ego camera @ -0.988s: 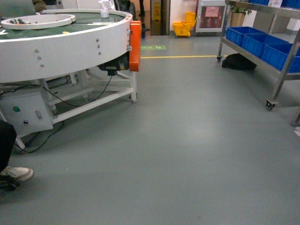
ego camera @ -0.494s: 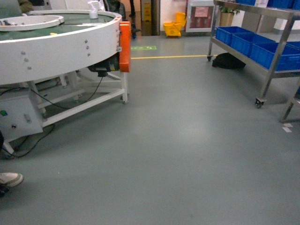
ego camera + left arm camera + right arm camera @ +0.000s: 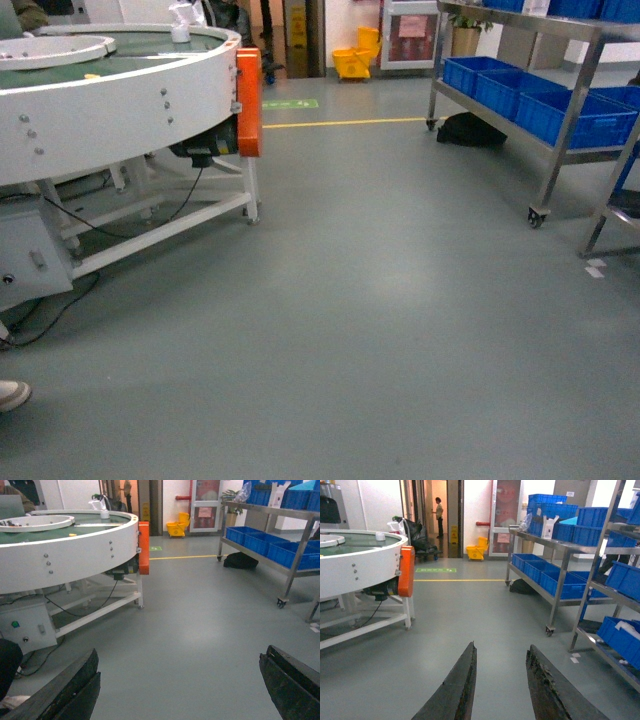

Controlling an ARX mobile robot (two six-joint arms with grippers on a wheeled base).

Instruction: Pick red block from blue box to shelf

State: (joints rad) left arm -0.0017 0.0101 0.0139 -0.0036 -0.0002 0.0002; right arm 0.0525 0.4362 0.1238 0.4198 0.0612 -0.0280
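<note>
The red block is out of view. The shelf (image 3: 570,112) (image 3: 296,555) (image 3: 563,570), a steel rack on castors, stands along the right and carries bright blue crates. A pale turquoise piece (image 3: 568,521) shows on its upper level; I cannot tell whether it is the blue box. My left gripper (image 3: 181,655) hangs over bare floor, open wide, with nothing between its dark fingers (image 3: 75,685). My right gripper (image 3: 501,646) is open too, its fingers (image 3: 460,685) a narrower gap apart and empty. Neither gripper shows in the head view.
A round white conveyor table (image 3: 120,100) with an orange panel (image 3: 248,102) and trailing cables fills the left. A second rack (image 3: 615,595) with blue crates stands at the near right. A black bag (image 3: 470,130) lies under the shelf, with a yellow mop bucket (image 3: 355,62) by the doorway.
The head view has swung: the conveyor table slid left, and the shelf came further into view on the right. The shoe at the lower left has nearly left the frame.
</note>
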